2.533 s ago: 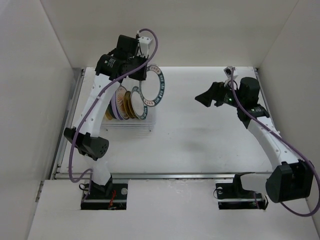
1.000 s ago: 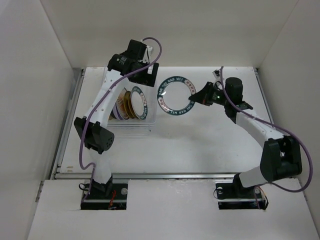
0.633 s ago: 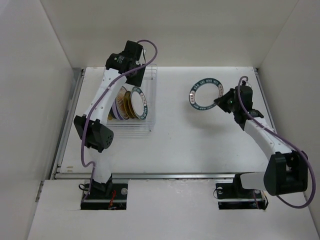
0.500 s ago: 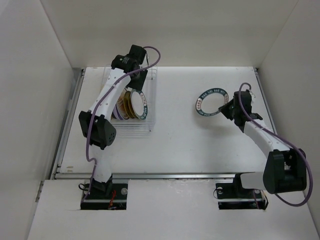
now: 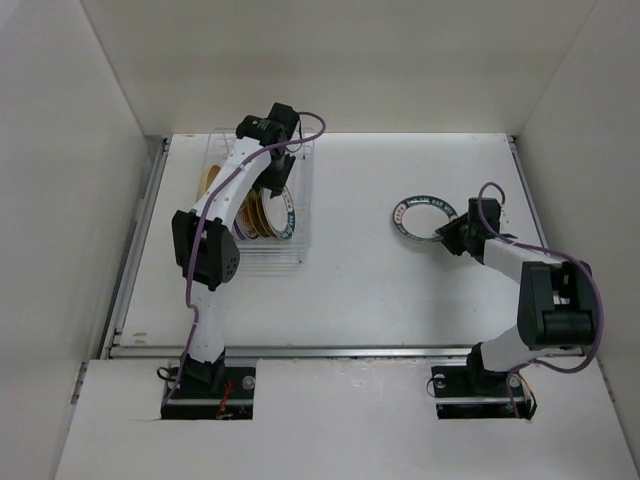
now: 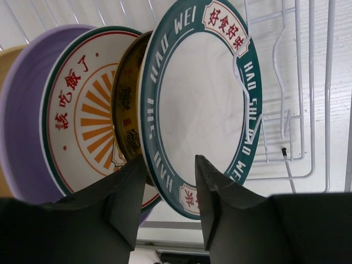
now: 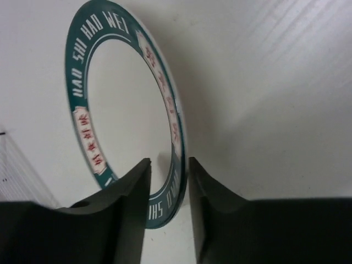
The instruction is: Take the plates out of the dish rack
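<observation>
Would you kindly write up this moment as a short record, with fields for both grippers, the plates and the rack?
Left gripper: open, fingers either side of the lower rim of the front plate in the rack
Right gripper: opening around the rim of a teal-rimmed plate
Right plate's pose: tilted, low over the table; contact unclear
Plates in rack: five seen, namely front plate, amber plate, sunburst plate, lavender plate, yellow plate
Plates out of rack: one
</observation>
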Robot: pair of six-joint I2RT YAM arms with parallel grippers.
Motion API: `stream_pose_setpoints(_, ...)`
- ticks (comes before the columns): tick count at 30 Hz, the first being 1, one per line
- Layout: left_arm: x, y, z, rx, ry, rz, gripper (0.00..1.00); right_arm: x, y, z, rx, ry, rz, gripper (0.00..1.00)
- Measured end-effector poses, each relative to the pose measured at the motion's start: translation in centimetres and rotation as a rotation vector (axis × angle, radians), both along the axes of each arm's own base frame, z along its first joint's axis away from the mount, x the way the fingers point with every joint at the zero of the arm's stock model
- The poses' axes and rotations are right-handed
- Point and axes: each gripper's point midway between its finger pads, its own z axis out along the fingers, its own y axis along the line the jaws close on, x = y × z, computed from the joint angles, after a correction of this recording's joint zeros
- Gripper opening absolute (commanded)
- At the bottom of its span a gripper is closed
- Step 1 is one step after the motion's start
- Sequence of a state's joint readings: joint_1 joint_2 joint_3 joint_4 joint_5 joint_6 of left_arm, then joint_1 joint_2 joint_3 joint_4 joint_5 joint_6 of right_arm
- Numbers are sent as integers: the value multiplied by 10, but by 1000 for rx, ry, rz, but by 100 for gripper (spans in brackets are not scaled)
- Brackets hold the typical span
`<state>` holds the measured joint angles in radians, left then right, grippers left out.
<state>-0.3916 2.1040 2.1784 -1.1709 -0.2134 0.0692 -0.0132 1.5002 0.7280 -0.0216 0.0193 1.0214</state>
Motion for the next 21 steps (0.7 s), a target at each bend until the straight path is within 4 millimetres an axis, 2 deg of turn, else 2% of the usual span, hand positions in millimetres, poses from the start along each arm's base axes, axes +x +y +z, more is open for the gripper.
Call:
stream_pose_setpoints(3,-2,0,-6,2,24,-4,29,-4,3,-13,14,38,11,47)
stream_pose_setpoints(6,-3,0,-10,6,42,-3,21,-5,4,-13,19,39,15,49)
stream_pose_setpoints(7,-4,0,-12,8,46,-4,8,-5,4,-13,20,39,17,49)
stream_pose_setpoints(8,-3,-1,-12,4,44,5,0,-5,4,-13,21,41,18,49)
stream_pose_setpoints(11,5,-7,-4,-36,-5,32,0,-6,5,-11,22,39,20,52)
stream_pose_setpoints(17,5,-7,3,-26,-17,33,0,-11,2,10,3,9,17,69)
stream_pose_setpoints(21,5,-7,13,-27,-36,22,0,-19,-5,30,-31,-18,-2,71)
